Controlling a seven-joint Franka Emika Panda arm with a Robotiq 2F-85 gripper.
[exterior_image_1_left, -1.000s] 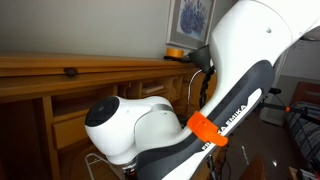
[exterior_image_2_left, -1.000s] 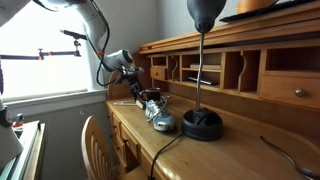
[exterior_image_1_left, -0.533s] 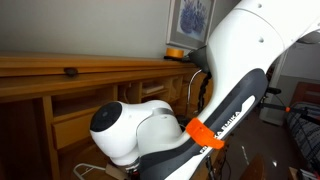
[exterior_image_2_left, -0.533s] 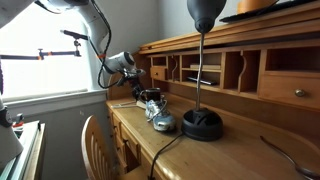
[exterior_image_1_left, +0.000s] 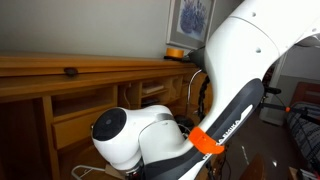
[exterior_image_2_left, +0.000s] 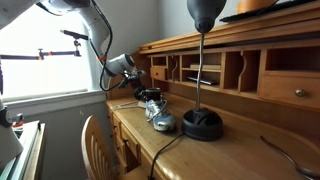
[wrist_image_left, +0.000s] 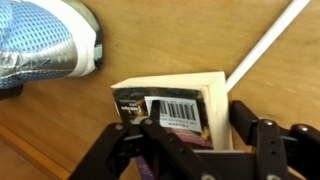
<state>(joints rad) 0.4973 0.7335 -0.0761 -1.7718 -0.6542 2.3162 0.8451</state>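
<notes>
Straddling the book (wrist_image_left: 168, 100), which lies flat on the desk (wrist_image_left: 160, 45) with the shoe (wrist_image_left: 45, 40) at ten o'clock, the gripper (wrist_image_left: 188, 130) is seen with jaws spread, one at each flank. No grasp is in hand yet; squeezing onto the book's sides is called for next.

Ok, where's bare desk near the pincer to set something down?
Best: open wood of the desk past the lamp base. In the wrist view, a smaller bare strip lies below the shoe, left of the book. Crowded: pincer over book, white cord alongside.
</notes>
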